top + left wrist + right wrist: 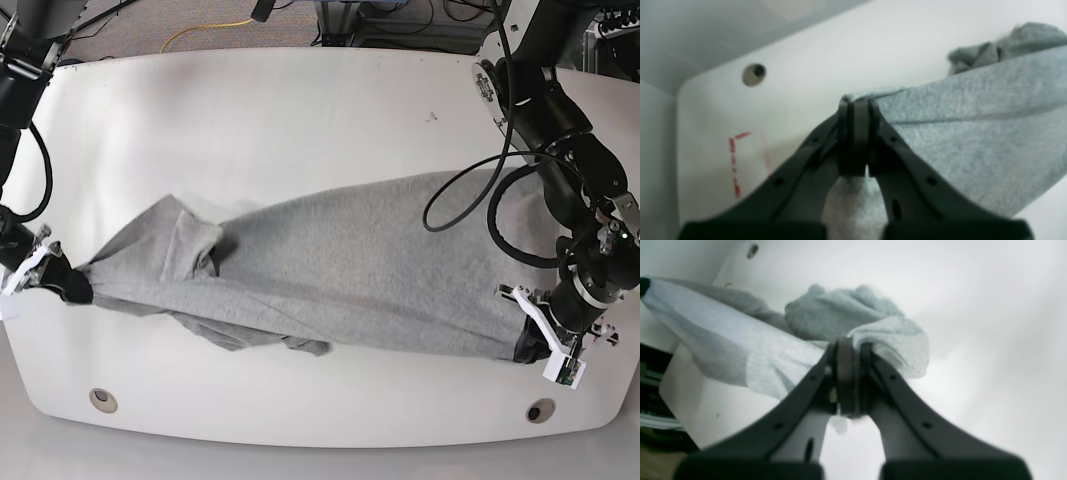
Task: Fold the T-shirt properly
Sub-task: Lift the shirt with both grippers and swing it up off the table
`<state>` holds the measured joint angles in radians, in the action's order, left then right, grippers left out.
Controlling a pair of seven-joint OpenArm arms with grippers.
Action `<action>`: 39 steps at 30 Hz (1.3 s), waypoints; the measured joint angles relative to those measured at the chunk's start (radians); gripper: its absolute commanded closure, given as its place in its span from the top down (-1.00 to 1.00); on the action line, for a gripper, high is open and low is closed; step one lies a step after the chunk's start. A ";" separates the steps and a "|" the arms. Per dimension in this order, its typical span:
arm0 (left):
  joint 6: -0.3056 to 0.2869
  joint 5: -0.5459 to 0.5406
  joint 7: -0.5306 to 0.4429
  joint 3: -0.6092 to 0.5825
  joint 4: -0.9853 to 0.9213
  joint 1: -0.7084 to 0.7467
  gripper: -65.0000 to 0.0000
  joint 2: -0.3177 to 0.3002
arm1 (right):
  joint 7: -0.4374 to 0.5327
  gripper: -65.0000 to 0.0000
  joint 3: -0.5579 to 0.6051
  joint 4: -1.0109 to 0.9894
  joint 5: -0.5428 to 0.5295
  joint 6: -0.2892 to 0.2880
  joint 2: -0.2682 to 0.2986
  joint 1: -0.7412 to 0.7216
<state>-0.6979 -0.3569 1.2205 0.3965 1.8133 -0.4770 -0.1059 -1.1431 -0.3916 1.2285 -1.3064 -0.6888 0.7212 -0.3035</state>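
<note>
Step in hand, by judgement: spreading. The T-shirt [340, 265] is strung between the two grippers across the table [300, 100], not yet folded.

Left gripper [857, 103]: fingers pressed together on an edge of the shirt. Cloth runs away to one side of the fingertips and a tuft shows behind them, between the finger bases.

Right gripper [850, 343]: fingers likewise clamped on cloth, a bunched lump gathered just beyond the tips. In the base view this end carries a folded-over sleeve and a loose flap trailing toward the near edge.

Condition of shirt: plain grey face up, no lettering seen. Body fairly taut along the middle; the right-gripper end is rumpled.

Next move, by judgement: hold both grips, draw the ends apart evenly, and lay the cloth flat so the rumpled end opens before any fold. Risk: uneven pull twists the body further.

Surface: white, smooth, rounded corners, round holes near the near edge; red dashed marks [735, 160] beside the left fingers.

Room: cables and equipment beyond the far edge; details unclear.
</note>
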 measured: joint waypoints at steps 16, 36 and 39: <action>0.000 0.026 0.044 -0.024 -0.002 -0.323 -1.00 -0.051 | -0.013 -1.00 0.399 -0.003 -0.002 -0.004 0.111 -0.543; 0.000 0.012 0.069 -0.034 0.012 -0.361 -1.00 -0.117 | 0.006 -1.00 0.650 0.007 -0.007 -0.011 0.183 -0.845; -0.002 0.008 0.074 -0.035 0.028 -0.255 -1.00 -0.111 | -0.001 -1.00 0.582 0.007 -0.005 -0.010 0.172 -0.725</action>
<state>-0.6998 -0.3485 1.2942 0.3611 1.8412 -0.7319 -0.2173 -1.1439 0.1902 1.2354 -1.3117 -0.6991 0.8932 -1.0286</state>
